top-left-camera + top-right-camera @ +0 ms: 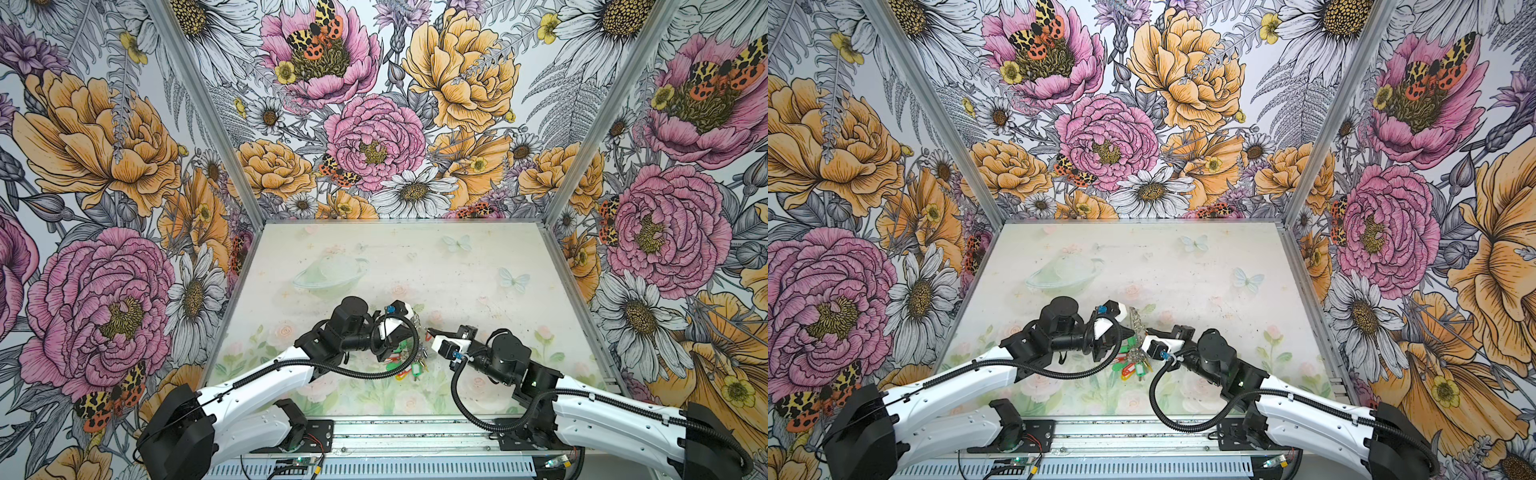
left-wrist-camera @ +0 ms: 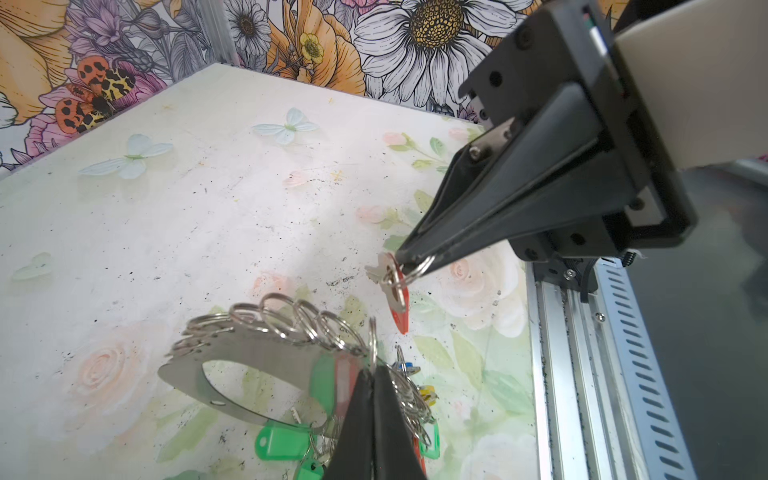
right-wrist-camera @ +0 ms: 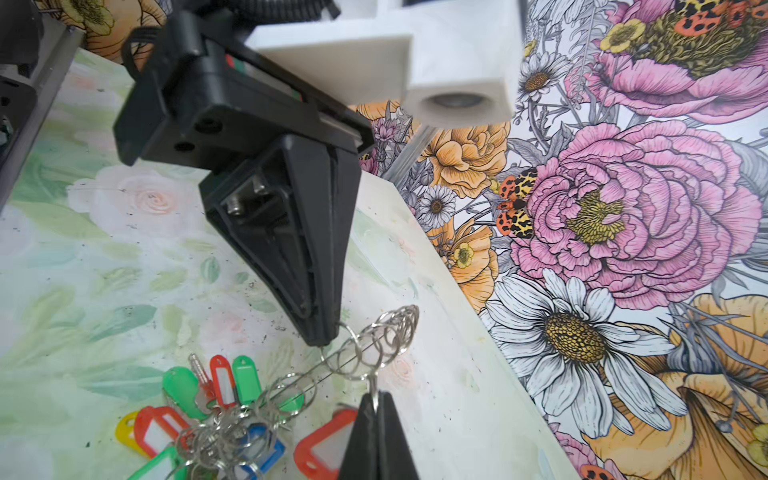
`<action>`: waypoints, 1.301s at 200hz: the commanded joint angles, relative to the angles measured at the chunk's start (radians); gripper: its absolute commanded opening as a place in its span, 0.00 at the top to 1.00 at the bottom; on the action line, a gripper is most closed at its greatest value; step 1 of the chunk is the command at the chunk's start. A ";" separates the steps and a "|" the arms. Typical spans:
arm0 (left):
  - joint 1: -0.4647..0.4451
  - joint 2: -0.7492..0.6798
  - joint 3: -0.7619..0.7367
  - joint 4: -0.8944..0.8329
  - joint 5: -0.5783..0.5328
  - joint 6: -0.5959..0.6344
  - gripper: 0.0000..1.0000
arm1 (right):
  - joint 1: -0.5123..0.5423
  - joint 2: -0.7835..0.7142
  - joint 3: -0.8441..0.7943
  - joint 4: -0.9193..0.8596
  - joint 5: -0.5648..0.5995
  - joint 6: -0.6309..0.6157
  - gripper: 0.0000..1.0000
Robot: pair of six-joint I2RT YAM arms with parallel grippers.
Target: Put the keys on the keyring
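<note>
In the left wrist view my left gripper (image 2: 372,370) is shut on one of the silver split rings edging the keyring (image 2: 266,353), a flat grey plate with an oval hole held tilted above the table. In the right wrist view the left gripper (image 3: 328,338) shows from the other side, at the keyring's row of rings (image 3: 374,345). My right gripper (image 3: 376,397) is shut on a split ring carrying the keys, whose red tag (image 3: 320,446) hangs beneath. The keys (image 2: 390,276) dangle from the right gripper (image 2: 409,264) just beside the keyring's rim. In a top view both tips meet near the table's middle (image 1: 424,330).
Green, red, blue and yellow tags (image 3: 216,415) hang from the keyring's lower edge and rest on the pale flowered table (image 1: 457,270). A metal rail (image 2: 582,374) runs along the table's front edge. Flowered walls enclose the back and both sides.
</note>
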 commanded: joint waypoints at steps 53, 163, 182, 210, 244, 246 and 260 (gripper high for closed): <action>0.008 -0.007 0.013 0.063 0.071 -0.019 1.00 | -0.014 0.030 -0.004 0.007 -0.035 0.021 1.00; 0.008 0.004 0.020 0.054 0.086 -0.019 1.00 | -0.015 0.047 -0.021 0.093 -0.052 0.021 1.00; 0.008 0.004 0.019 0.051 0.084 -0.017 1.00 | -0.017 0.031 -0.031 0.093 -0.054 0.020 1.00; 0.008 0.009 0.024 0.036 0.096 -0.006 1.00 | -0.037 -0.021 -0.045 0.066 -0.111 0.021 1.00; 0.007 -0.003 -0.003 0.031 0.114 0.058 1.00 | -0.091 -0.085 -0.045 0.005 -0.251 0.022 1.00; 0.006 -0.004 -0.006 0.035 0.114 0.062 1.00 | -0.094 -0.086 -0.043 0.001 -0.261 0.022 1.00; 0.007 -0.019 -0.027 0.059 0.118 0.073 1.00 | -0.107 -0.073 -0.024 -0.031 -0.307 0.021 1.00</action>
